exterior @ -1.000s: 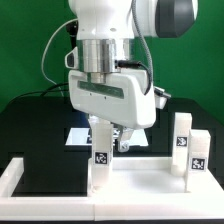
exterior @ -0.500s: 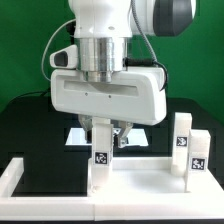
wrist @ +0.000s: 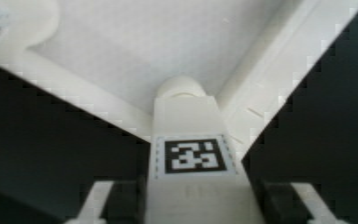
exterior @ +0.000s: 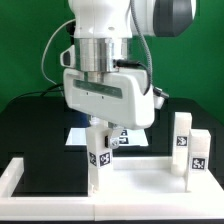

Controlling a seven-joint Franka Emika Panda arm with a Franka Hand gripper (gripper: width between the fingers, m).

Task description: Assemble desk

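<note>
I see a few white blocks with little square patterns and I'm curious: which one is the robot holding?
The leg directly beneath the tool, standing upright near the middle. The other legs stand untouched at the exterior view's right, apart from the arm.

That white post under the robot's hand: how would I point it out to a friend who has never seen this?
Find the big white robot arm; directly beneath its gripper an upright white leg stands on the flat white panel. Unlike the other legs at the exterior view's right, this one is clasped by the fingers.
</note>
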